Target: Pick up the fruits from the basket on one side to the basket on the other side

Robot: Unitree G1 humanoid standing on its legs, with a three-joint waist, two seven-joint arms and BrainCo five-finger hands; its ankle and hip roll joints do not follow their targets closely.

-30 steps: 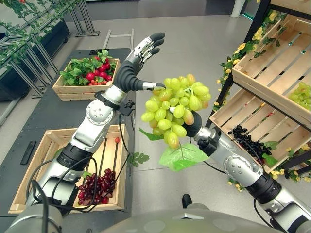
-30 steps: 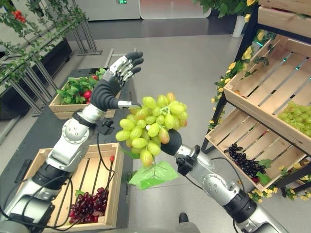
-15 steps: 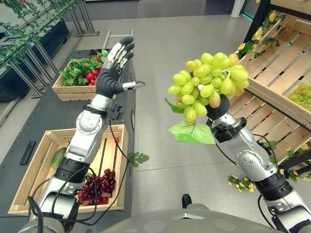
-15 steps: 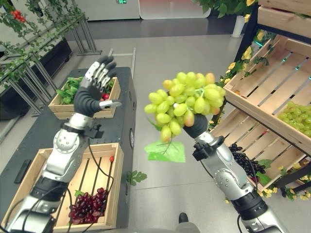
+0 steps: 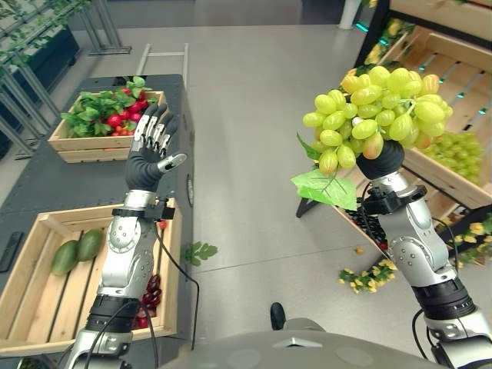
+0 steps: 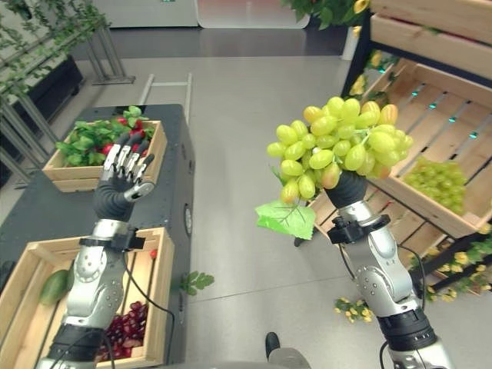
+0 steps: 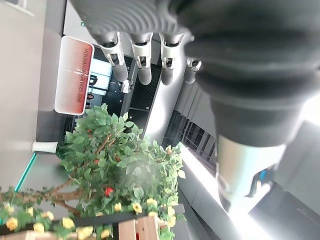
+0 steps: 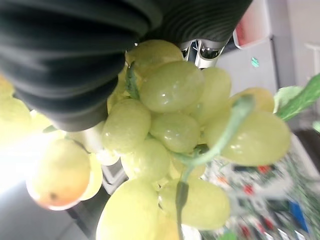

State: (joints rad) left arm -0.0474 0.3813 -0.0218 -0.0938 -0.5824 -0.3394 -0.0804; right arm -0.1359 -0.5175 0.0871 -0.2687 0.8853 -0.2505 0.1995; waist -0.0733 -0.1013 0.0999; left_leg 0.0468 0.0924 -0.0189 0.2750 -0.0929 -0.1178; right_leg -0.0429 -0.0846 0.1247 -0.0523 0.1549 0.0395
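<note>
Green grape bunch (image 5: 377,108) gripped aloft by right hand (image 5: 380,159), upper right; left hand (image 5: 151,150) raised, fingers spread, empty.
Grapes could be shed before the shelf crate (image 5: 453,173) is reached; loose hanging fruit would cause it.

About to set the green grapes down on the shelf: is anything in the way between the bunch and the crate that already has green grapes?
Nothing visible blocks it. The right hand holds the green grape bunch up beside the shelf crate; open air lies between them, and the crate's far half looks bare.
</note>
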